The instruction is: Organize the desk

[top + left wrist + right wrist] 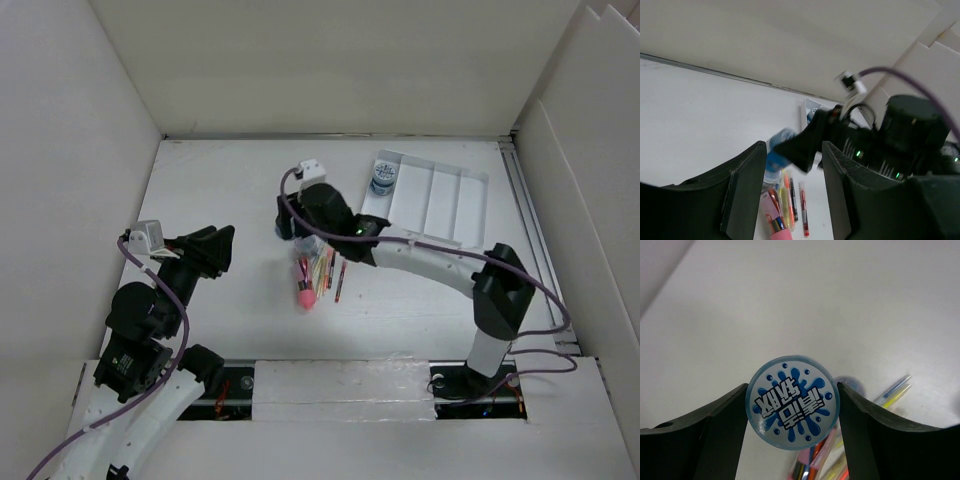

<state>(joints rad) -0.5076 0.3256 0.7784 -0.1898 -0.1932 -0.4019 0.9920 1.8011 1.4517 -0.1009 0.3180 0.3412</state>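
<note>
The white desk (220, 180) holds a loose cluster of pens and highlighters (325, 268) with a pink-capped item (305, 296) at its near end. My right gripper (289, 228) is shut on a small round tub with a blue splash-print lid (792, 400), held at the far end of the pens. The tub also shows in the left wrist view (777, 156). A second, matching tub (383, 175) sits in the leftmost compartment of the white tray (450, 200). My left gripper (222, 243) is open and empty, left of the pens, pointing toward them (790, 200).
White walls (330, 60) enclose the desk on the left, back and right. The right arm (440, 265) stretches across the middle from its base at the near right. A metal rail (530, 220) runs along the desk's right edge.
</note>
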